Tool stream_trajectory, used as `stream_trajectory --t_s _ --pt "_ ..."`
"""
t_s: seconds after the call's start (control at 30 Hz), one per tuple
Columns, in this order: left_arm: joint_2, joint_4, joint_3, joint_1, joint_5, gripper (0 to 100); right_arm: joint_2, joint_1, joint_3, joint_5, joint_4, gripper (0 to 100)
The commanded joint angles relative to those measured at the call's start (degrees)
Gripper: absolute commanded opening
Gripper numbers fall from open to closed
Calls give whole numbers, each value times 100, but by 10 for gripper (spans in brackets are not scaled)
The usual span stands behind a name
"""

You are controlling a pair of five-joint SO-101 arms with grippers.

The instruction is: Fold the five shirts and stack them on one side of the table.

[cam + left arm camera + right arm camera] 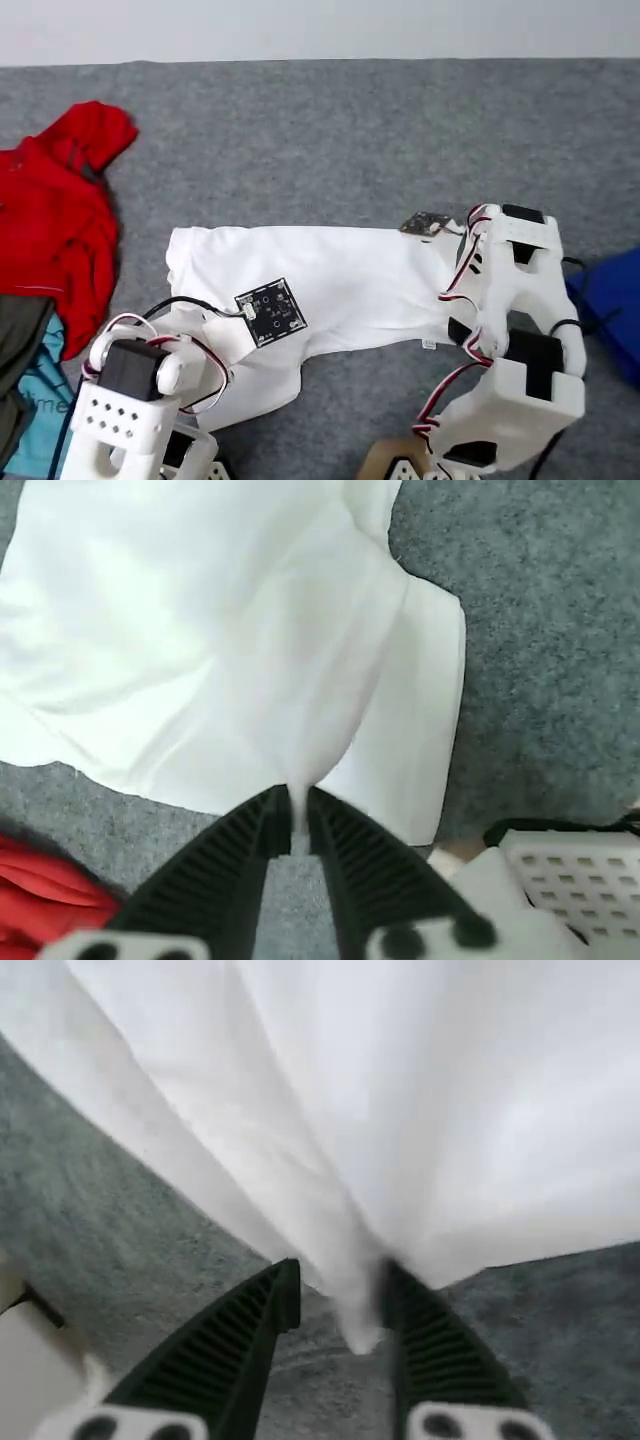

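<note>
Grey counter (330, 130), barely started: white shirt (340, 280) stretches from left gripper (295, 805), pinched tight on its edge, to right gripper (340, 1280), opening around a bunch. Red shirt (60, 220) past the left gripper looks unfolded.

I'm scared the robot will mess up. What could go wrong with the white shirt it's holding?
The left gripper pinches only a thin ridge of the white shirt, so the cloth might slip out. The right gripper is opening around a thicker bunch, so an uneven pull could leave the fold crooked or wrinkled.
</note>
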Motion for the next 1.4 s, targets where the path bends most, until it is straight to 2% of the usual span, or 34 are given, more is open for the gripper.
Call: stream_trajectory --t_s 0.0,0.17,0.33,0.5,0.63,0.73,0.83,0.93,1.1,1.37 --pt "-70 -264 -171 -53 668 158 -356 -22 -633 -62 365 258" --pt "-70 -466 -541 -9 1477 217 -356 -31 -1415 -62 1051 258" --pt "-70 -624 -778 -53 1547 215 -356 -66 -2330 -62 1710 257" --pt "-26 -1635 -690 -510 1574 203 -303 -251 -2945 -70 1807 256" --pt "-26 -2971 -92 -1073 1556 109 -295 -488 -3007 -501 1411 238" --pt "-18 -4044 549 -1371 1556 13 -286 -655 -2971 -1134 743 129" --pt "-18 -4949 1270 -1521 1565 3 -127 -857 -2971 -1837 110 2" --pt "-18 -5582 1851 -1547 1574 3 268 -1007 -2971 -2136 -251 20" --pt "-9 -6110 2352 -1556 1574 3 1103 -1138 -3015 -2180 -743 10" --pt "-9 -6136 2387 -1556 1582 3 1560 -1130 -3015 -2224 -892 10"
